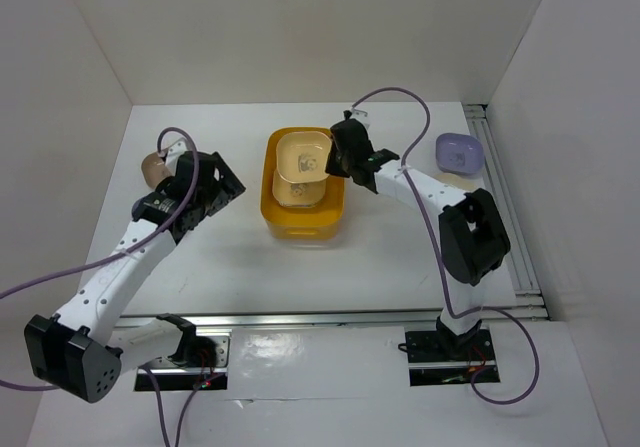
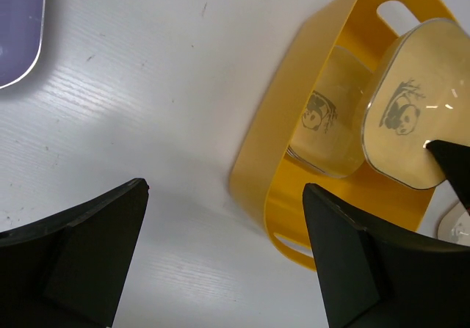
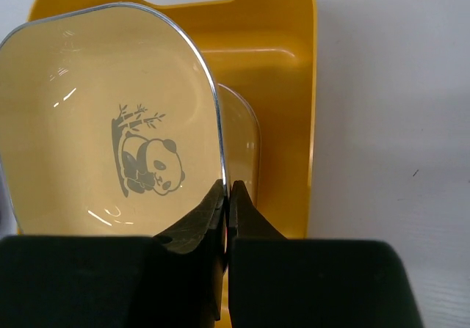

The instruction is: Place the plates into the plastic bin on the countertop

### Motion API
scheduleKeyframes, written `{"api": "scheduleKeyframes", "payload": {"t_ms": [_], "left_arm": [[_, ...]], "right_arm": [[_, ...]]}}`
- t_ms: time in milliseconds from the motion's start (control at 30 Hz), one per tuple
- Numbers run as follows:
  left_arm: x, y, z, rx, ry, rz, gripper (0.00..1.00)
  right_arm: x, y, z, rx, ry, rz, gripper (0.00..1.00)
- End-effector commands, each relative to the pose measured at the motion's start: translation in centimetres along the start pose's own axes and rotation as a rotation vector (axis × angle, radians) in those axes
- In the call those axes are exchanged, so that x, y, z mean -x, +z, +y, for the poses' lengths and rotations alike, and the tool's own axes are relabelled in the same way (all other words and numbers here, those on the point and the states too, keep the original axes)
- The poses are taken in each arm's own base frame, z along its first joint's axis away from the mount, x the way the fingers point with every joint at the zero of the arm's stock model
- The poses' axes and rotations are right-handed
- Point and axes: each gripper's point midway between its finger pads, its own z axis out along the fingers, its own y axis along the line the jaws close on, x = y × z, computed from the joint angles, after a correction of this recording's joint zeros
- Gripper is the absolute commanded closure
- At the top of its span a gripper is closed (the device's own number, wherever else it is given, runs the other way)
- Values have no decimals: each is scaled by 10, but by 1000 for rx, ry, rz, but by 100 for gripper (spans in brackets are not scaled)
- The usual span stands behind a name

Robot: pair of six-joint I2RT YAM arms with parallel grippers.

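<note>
The right gripper (image 3: 226,196) clamps a cream plate (image 3: 95,100) over the plastic bin (image 3: 283,71). The left gripper (image 2: 224,196) gapes above the white countertop (image 2: 147,86).

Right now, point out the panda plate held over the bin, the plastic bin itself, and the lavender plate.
cream panda plate (image 3: 88,122): right wrist view, inside face, left of the panda.
plastic bin (image 1: 303,229): top external view, near end wall.
lavender plate (image 1: 459,152): top external view, its centre.

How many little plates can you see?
5. A cream plate in the right fingers over the bin, a second plate inside it, a lavender plate far right, a taupe plate behind the left arm, a purple plate near it. More may be hidden.
</note>
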Motion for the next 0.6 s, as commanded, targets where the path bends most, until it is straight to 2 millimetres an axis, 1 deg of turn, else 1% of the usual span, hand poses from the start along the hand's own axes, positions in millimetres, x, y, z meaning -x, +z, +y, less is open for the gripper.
{"api": "scheduleKeyframes", "payload": {"t_ms": [0, 33, 67, 100, 167, 200, 233, 267, 300, 333, 367, 400, 433, 467, 500, 533, 567], "left_arm": [[30, -21, -15, -70, -58, -76, 0], [34, -23, -17, -77, -48, -83, 0], [35, -22, -11, -56, -41, -87, 0], [38, -26, -13, -60, -42, -91, 0], [47, -28, -7, -36, -46, -109, 0], [47, -28, -3, -20, -47, -104, 0], [50, -26, -2, -14, -43, -108, 0], [53, -25, 4, 7, -52, -110, 0], [58, -27, 5, 8, -61, -121, 0], [57, -26, 8, 15, -63, -111, 0], [61, -25, 12, 28, -75, -120, 0], [63, -25, 14, 34, -81, -124, 0], [65, -24, 17, 42, -87, -129, 0], [70, -26, 17, 41, -95, -139, 0], [72, -25, 23, 60, -116, -142, 0], [73, -21, 26, 75, -120, -140, 0], [74, -18, 29, 87, -136, -139, 0]], "right_arm": [[28, 0, 19, 28, 51, -76, 100], [24, 5, 16, 12, 58, -72, 100], [24, 5, 16, 12, 58, -72, 100], [23, 6, 16, 14, 70, -74, 100], [18, 8, 21, 30, 65, -66, 94], [14, 12, 20, 25, 71, -57, 92], [18, 11, 23, 30, 73, -64, 91], [14, 13, 29, 43, 68, -54, 90], [9, 17, 27, 36, 65, -45, 89], [12, 16, 31, 50, 76, -45, 89], [11, 19, 34, 59, 75, -37, 85], [2, 23, 36, 54, 64, -15, 81], [3, 25, 38, 55, 65, -17, 78], [3, 22, 45, 70, 60, -19, 75], [1, 25, 44, 63, 57, -10, 69], [-3, 24, 49, 70, 51, -6, 62], [-3, 24, 49, 70, 51, -6, 51]]}}
